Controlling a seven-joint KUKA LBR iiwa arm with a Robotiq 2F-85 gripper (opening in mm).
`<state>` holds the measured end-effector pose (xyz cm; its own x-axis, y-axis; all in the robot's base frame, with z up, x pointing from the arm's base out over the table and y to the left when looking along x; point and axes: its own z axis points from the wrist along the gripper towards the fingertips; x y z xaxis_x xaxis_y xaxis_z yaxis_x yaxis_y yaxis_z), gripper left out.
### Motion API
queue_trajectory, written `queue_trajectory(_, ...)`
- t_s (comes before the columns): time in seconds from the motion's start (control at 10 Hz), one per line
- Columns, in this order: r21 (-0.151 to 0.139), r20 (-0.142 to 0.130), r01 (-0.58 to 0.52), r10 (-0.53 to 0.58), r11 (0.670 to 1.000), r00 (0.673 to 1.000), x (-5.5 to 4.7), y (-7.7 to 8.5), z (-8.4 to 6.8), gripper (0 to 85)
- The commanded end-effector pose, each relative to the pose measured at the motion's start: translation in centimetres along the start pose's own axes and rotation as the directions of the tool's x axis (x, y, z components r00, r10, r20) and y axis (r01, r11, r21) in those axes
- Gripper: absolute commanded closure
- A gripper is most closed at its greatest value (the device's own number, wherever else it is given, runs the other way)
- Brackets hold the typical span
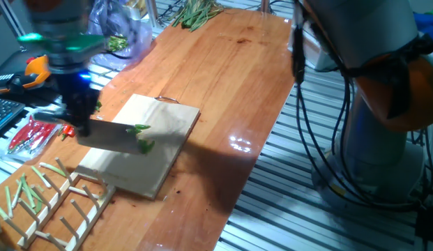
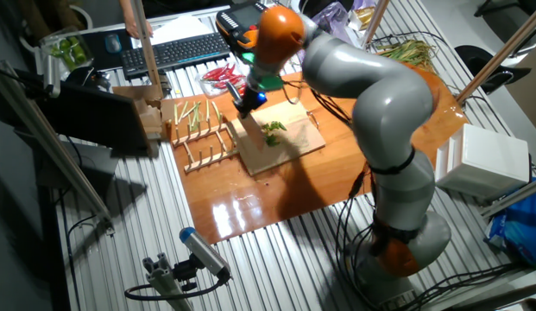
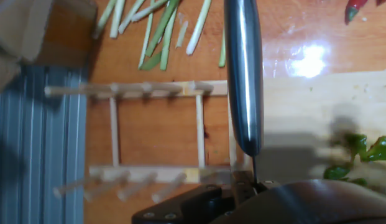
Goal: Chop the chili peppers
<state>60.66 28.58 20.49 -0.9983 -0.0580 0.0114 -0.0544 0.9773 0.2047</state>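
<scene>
Two chili peppers (image 1: 141,137) pieces beside knife (image 1: 110,136), end effector (image 1: 78,115) clamping it, hand view mainly handle.

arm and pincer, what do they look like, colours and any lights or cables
The arm has rounded silver-grey segments with orange joint rings, and black cables hang beside it. Its wrist carries a glowing green light ring with a blue light just under it. The pincer is black.

Glossy wooden tabletop (image 1: 237,77), ribbed metal bench (image 2: 276,259), black keyboard (image 2: 168,52), overhead light glare
</scene>
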Motion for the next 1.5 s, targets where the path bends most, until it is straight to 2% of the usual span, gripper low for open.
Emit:
queue_trajectory(0.0,0.022,0.018,-0.017,0.017,1.000,1.000,-0.3,4.2,-0.5,85.0)
queue_trajectory(0.3,0.024,0.063,0.009,-0.010,1.000,0.998,-1.0,5.3,0.7,85.0)
queue_trajectory(0.4,0.043,0.077,0.014,-0.018,0.999,0.997,-1.5,5.9,1.6,85.0)
queue_trajectory(0.5,0.047,0.076,0.022,-0.026,0.999,0.997,-1.8,5.9,2.0,85.0)
queue_trajectory(0.6,0.035,0.080,0.022,-0.025,0.999,0.996,-2.0,5.9,2.3,85.0)
queue_trajectory(0.9,0.039,0.098,0.037,-0.041,0.999,0.994,-3.1,5.1,3.6,85.0)
queue_trajectory(1.0,0.046,0.116,0.025,-0.030,0.999,0.993,-3.2,5.6,4.3,85.0)
queue_trajectory(1.1,0.071,0.137,0.020,-0.029,0.997,0.990,-3.3,6.0,5.3,85.0)
queue_trajectory(1.3,0.102,0.140,0.055,-0.069,0.993,0.988,-3.7,5.9,6.6,85.0)
queue_trajectory(1.4,0.104,0.144,0.067,-0.082,0.992,0.986,-3.9,5.6,6.9,85.0)
